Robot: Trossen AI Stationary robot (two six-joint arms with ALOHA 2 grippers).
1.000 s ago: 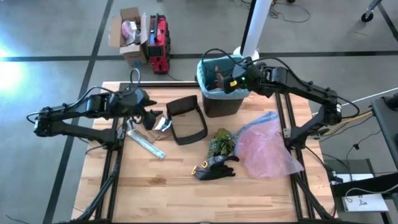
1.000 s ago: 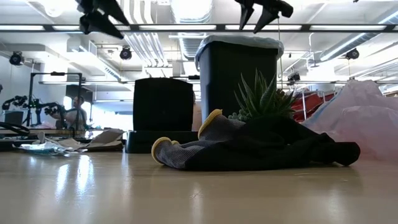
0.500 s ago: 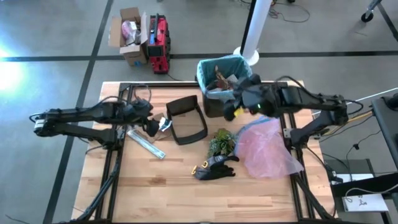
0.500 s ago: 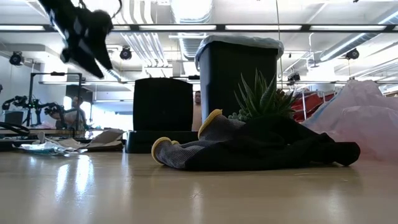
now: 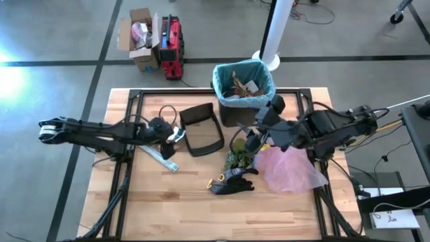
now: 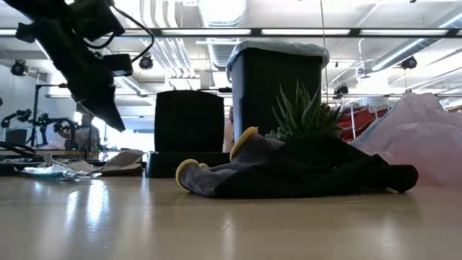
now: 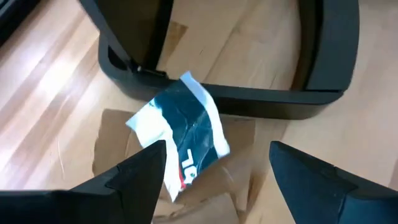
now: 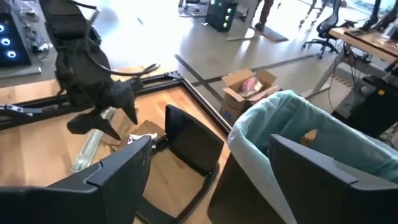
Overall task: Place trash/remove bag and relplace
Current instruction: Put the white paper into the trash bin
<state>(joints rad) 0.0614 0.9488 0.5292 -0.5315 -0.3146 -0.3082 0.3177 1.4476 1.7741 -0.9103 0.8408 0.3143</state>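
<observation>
Wooden desk [image 5: 201,195] on a black frame, grey concrete floor around it. Left claw [image 7: 214,171] hangs jaws wide apart, holding nothing, just above a crumpled white-and-black wrapper [image 7: 183,134] lying on a brown paper piece [image 7: 124,155]; these are the trash still on the desk, right beside the black swing-lid frame [image 5: 201,128]. A clear plastic strip [image 5: 158,156] lies next to them. Right claw [image 5: 252,142] is spread open and empty, high over the green plant tuft [image 5: 237,154], between the bin and the pink bag [image 5: 289,161]. Black-and-yellow glove [image 5: 232,180] lies just in front of the plant. Black bin [image 5: 243,94] stands at the desk's far edge, teal-blue bag [image 5: 218,77] folded over its rim, brown and white paper scraps [image 5: 240,86] inside.
</observation>
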